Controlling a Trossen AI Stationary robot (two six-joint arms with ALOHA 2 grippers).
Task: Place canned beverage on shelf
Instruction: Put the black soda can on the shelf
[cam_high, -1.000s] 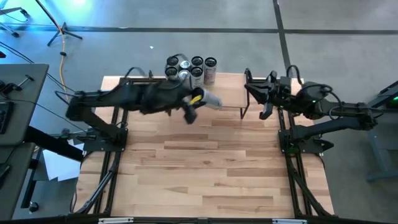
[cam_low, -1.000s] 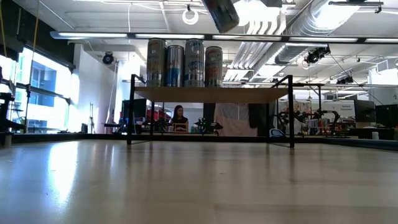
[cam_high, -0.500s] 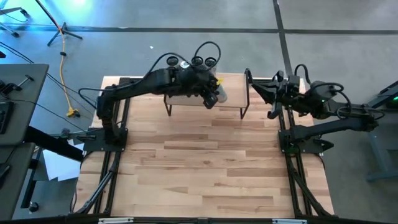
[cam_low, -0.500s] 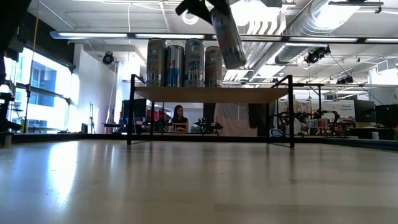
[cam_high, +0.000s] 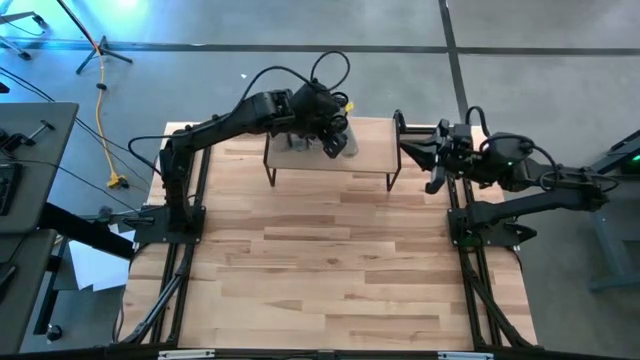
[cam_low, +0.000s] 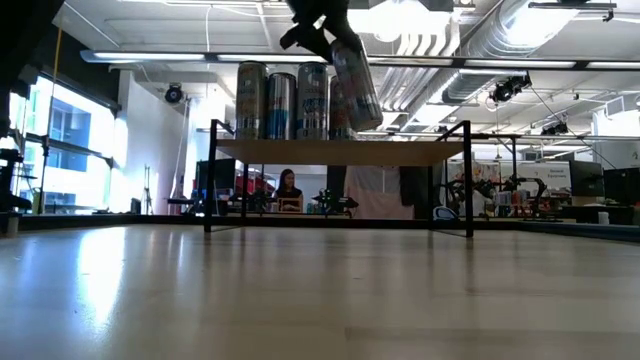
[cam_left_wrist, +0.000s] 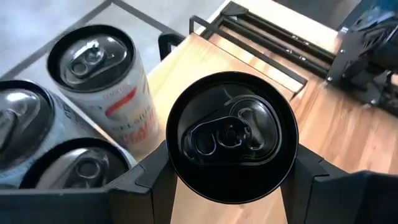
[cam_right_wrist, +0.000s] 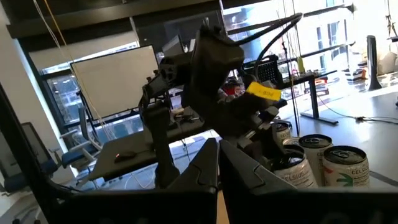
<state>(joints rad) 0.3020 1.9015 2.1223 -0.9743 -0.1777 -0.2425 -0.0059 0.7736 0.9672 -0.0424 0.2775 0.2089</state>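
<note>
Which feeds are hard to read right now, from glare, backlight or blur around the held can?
Low view: bright ceiling lights backlight the tilted silver can over the light-wood shelf; the tabletop shows window glare. Left wrist view: the can's dark top fills the middle of the frame, sharp, between the left tool's fingers. Right wrist view: bright windows wash out one side.

Grey concrete floor (cam_high: 400, 25) surrounds the wooden tabletop (cam_high: 330, 260). Bright windows (cam_low: 55, 140) glow at nine o'clock of the low view, silver ducts (cam_low: 520, 30) and strip lights (cam_low: 160, 57) run overhead, and a person (cam_low: 289, 187) sits far behind.
</note>
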